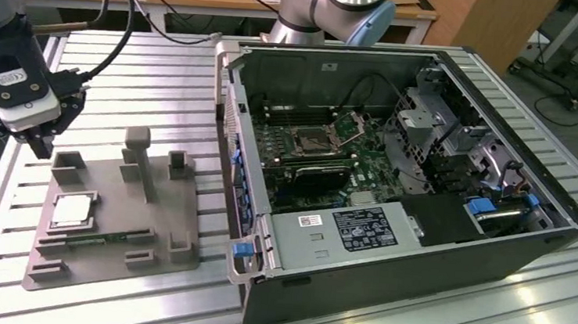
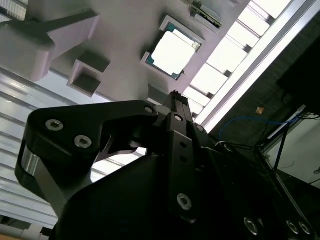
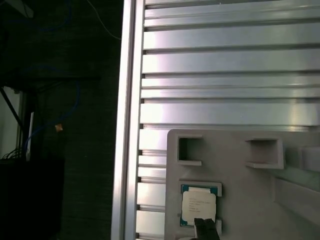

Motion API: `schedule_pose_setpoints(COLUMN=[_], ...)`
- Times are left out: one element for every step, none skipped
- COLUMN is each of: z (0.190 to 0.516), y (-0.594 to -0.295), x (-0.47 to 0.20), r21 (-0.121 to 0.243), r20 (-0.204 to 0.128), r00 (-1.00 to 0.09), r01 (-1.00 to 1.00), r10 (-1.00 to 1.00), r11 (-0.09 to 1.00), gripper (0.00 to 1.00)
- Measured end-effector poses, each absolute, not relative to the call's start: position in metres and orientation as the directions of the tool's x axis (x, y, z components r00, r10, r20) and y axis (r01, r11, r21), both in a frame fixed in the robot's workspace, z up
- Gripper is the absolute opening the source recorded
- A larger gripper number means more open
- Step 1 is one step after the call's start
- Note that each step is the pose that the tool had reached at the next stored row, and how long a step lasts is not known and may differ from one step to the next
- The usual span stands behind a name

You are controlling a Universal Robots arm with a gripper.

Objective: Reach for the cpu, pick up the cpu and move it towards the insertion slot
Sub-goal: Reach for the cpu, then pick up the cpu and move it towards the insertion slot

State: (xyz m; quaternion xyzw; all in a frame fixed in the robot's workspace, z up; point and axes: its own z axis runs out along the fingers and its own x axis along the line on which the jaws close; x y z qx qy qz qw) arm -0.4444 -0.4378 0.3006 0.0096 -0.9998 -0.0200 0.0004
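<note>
claw [image 1: 37, 142]: above the grey tray's [image 1: 108, 189] edge, holding nothing; fully shut | chip [image 1: 72, 211]: flat in its tray recess, near the claw | socket [image 1: 309, 142]: inside the open computer case [image 1: 534, 234], well apart

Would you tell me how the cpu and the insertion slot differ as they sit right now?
The cpu lies on the grey tray, outside the computer case; the insertion slot sits inside it. The cpu's top is pale silver; the insertion slot's centre is dark, metal-framed. Both are square.
</note>
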Motion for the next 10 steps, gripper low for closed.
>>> schedule_pose_setpoints(z=[0.299, 0.297, 0.295, 0.294, 0.292, 0.291, 0.29, 0.289, 0.288, 0.287], y=[-0.438, -0.439, -0.44, -0.44, -0.44, -0.441, -0.442, -0.442, -0.442, -0.442], x=[-0.444, -0.444, -0.444, -0.444, -0.444, -0.444, -0.444, -0.444, -0.444, -0.444], r21=[0.04, 0.04, 0.04, 0.04, 0.04, 0.04, 0.041, 0.041, 0.041, 0.041], r20=[0.0, 0.0, 0.0, 0.0, 0.0, 0.0, 0.0, 0.0, 0.0, 0.0], r00=[-1.0, -1.0, -1.0, -1.0, -1.0, -1.0, -1.0, -1.0, -1.0, -1.0], r01=[-0.019, -0.019, -0.019, -0.019, -0.019, -0.019, -0.019, -0.019, -0.019, -0.019], r10=[-0.019, -0.019, -0.019, -0.019, -0.019, -0.019, -0.019, -0.019, -0.019, -0.019], r11=[0.999, 0.999, 0.999, 0.999, 0.999, 0.999, 0.999, 0.999, 0.999, 0.999], gripper=[0.11, 0.11, 0.11, 0.11, 0.11, 0.11, 0.11, 0.11, 0.11, 0.11])
